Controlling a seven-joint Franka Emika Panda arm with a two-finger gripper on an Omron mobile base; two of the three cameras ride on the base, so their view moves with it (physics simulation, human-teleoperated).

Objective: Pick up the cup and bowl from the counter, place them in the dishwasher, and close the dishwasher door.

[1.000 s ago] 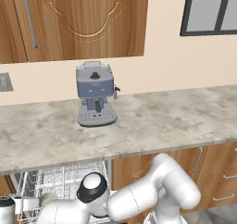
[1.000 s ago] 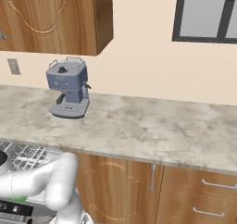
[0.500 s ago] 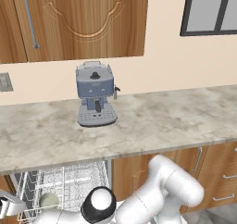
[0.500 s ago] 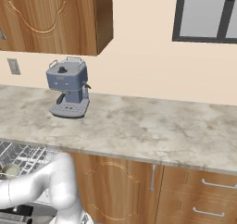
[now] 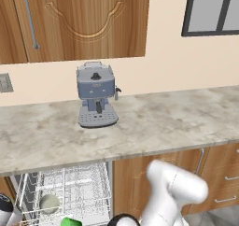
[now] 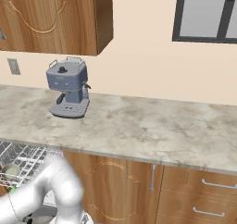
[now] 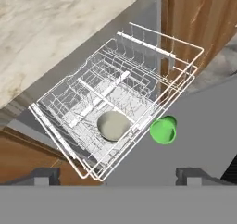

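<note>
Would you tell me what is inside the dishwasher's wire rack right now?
The bowl sits upright in the white wire rack. The green cup stands just outside the rack's edge, on the open dishwasher door. The dishwasher's interior under the counter is hidden.

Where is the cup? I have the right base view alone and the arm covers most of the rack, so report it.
Observer: In the hand view the cup sits outside the rack, on the open dishwasher door, right against the rack's outer edge.
Operator: Now check the bowl.
Observer: The bowl lies inside the rack, close to that same edge, with the rack's wire between it and the cup.
Operator: Give me the gripper.
Observer: The gripper is open above the door, its fingertips wide apart with nothing between them.
</note>
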